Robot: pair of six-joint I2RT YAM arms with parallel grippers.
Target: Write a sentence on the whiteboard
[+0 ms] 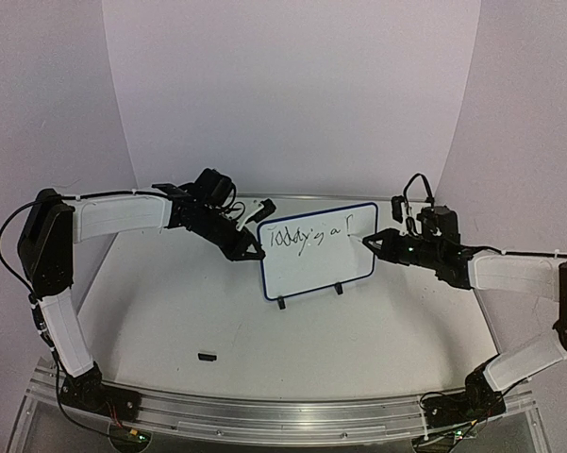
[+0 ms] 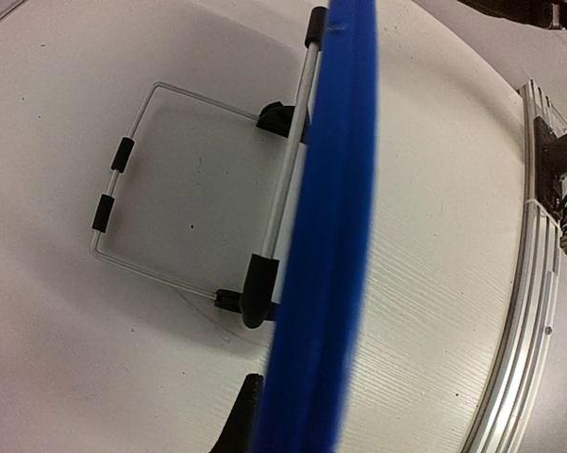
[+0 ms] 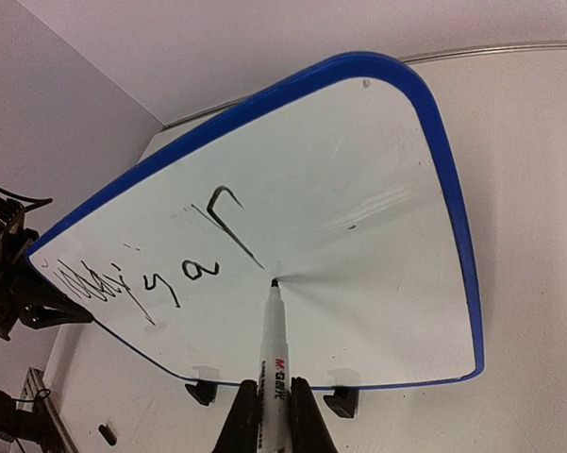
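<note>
The whiteboard (image 1: 318, 260) stands upright on two black feet at mid-table, its blue rim (image 2: 325, 236) crossing the left wrist view. My left gripper (image 1: 252, 251) is shut on the board's left edge; one dark finger (image 2: 238, 420) shows beside the rim. The sentence (image 1: 307, 238) reads roughly "Today is a" plus one angular stroke (image 3: 228, 219). My right gripper (image 3: 275, 389) is shut on a white marker (image 3: 274, 344). The marker's black tip rests on the whiteboard (image 3: 377, 189) just below that last stroke. From above, the right gripper (image 1: 382, 242) sits at the board's right edge.
A small black cap (image 1: 207, 357) lies on the table in front of the left arm. A wire stand (image 2: 132, 179) props the board from behind. An aluminium rail (image 1: 283, 415) runs along the near table edge. White backdrop walls close the back and sides.
</note>
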